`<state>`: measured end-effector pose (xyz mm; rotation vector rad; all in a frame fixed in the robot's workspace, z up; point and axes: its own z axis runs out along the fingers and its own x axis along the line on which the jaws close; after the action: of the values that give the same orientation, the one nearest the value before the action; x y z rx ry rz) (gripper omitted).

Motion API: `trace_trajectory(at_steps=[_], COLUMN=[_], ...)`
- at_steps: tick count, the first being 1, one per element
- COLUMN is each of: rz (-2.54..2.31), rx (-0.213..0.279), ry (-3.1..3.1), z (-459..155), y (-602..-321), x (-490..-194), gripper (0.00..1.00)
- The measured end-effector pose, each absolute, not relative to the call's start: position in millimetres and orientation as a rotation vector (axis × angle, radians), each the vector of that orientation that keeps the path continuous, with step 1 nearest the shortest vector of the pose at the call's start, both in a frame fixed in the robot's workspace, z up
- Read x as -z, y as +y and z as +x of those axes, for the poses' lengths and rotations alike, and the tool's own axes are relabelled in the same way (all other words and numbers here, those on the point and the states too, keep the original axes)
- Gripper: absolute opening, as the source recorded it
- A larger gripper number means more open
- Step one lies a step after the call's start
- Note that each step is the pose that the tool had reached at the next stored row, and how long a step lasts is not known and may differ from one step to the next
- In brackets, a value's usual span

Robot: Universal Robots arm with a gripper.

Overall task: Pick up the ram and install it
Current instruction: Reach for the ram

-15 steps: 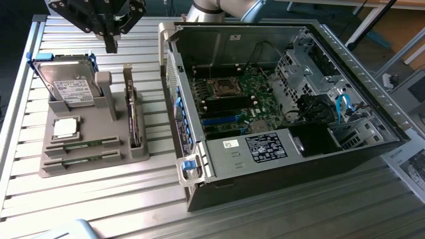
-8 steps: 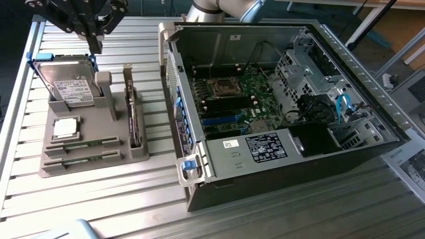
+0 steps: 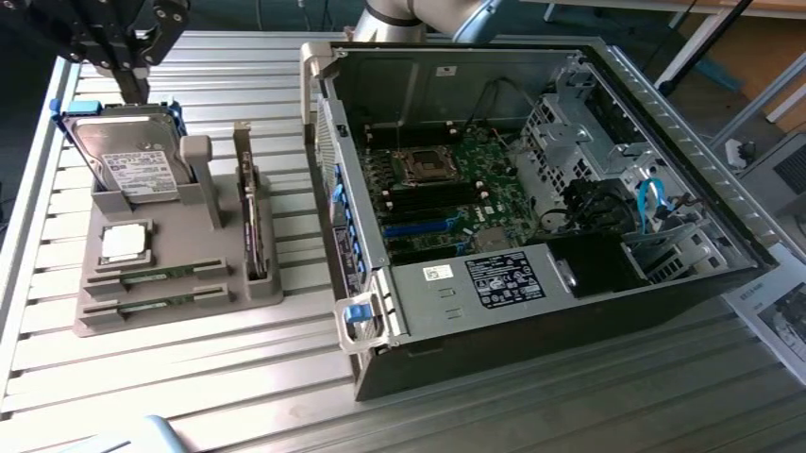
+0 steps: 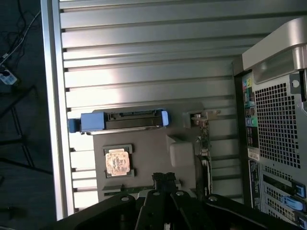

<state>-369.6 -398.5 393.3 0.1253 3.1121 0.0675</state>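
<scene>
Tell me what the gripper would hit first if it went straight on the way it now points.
The gripper would probably meet the grey holder first, near its raised block beside the hard drive; depth is unclear, so the exact spot is uncertain.

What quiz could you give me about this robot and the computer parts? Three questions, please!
1. True or false: the gripper is holding the ram.
2. What stands upright in the gray holder, wearing blue rails? A) hard drive B) fan C) keyboard
3. Fill in: the computer case has its side ____.
Key: 1 false, the ram lies in the gray holder; 2 A; 3 open.
</scene>
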Motion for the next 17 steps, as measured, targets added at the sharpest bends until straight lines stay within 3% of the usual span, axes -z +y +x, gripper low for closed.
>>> trace_trajectory(at_steps=[17], rz=[0.125], rx=[-0.068], ry=[3.112], z=[-372.4], y=[-399.5], x=[-393.3], gripper=[0.11])
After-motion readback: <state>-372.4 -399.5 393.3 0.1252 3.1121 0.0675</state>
